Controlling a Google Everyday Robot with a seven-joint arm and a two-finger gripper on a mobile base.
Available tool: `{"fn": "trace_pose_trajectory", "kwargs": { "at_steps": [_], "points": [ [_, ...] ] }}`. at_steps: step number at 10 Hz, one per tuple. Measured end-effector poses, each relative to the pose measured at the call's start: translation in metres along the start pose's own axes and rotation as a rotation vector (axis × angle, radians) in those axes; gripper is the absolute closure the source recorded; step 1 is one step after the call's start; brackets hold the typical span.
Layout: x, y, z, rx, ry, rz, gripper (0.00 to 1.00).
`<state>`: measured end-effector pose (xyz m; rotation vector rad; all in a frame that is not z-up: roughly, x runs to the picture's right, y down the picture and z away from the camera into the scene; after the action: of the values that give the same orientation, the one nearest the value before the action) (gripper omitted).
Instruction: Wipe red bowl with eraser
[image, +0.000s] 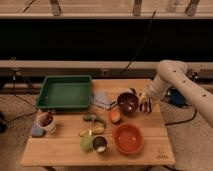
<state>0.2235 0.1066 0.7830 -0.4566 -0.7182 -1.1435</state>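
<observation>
The red bowl is the wide orange-red one, sitting empty near the table's front right. My gripper hangs at the end of the white arm, over the table's right side. It is just right of the smaller dark maroon bowl and well behind the red bowl. It is shut on the eraser, a small dark block with pale stripes that shows at the fingertips. The eraser is above the tabletop and apart from the red bowl.
A green tray stands at the back left, with a blue-grey folded cloth beside it. An orange fruit, a banana, a green pear and a small cup lie mid-table. A white mug stands at the left.
</observation>
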Motion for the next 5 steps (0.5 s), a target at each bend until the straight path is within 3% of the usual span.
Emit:
{"fn": "trace_pose_trajectory", "kwargs": {
  "at_steps": [2,5],
  "points": [
    [-0.029,0.001,-0.003,0.000,-0.016,-0.024,1.00],
    [-0.062,0.011,0.005,-0.009,-0.004,-0.029,1.00]
  ]
}}
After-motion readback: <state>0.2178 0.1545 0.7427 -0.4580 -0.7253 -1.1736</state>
